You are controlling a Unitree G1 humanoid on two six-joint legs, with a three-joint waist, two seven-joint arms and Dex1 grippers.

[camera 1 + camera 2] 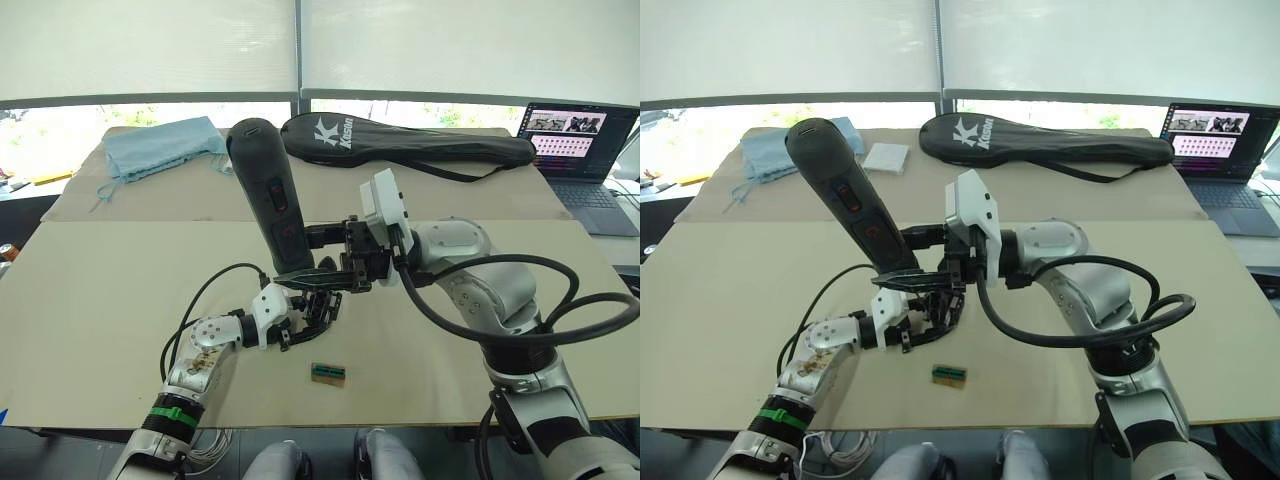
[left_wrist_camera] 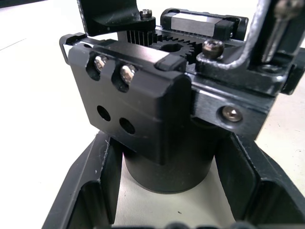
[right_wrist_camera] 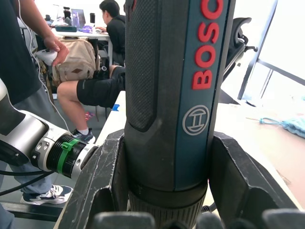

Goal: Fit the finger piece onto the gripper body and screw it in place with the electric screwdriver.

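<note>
Left eye view puts the left gripper (image 1: pixel 305 318) just left of and below centre, its two black fingers clamped around the round base of the gripper body (image 1: pixel 318 305), which stands on the table (image 1: pixel 120 300). Just right of it, the right gripper (image 1: pixel 335 262) grips the electric screwdriver (image 1: pixel 265 195) low on its shaft, fingers tight on both sides, the handle leaning toward the upper left and the tip pointing down at the body. The finger piece cannot be picked out for certain; in the left wrist view a black bracket with two screws (image 2: pixel 112 67) sits atop the body.

The main risk is the bit missing or slipping off a screw head, since the tool is tilted; that could strip the screw or twist the body in the left fingers. A small green-and-tan box (image 1: pixel 328 372) lies lower centre, apart from both grippers.
</note>
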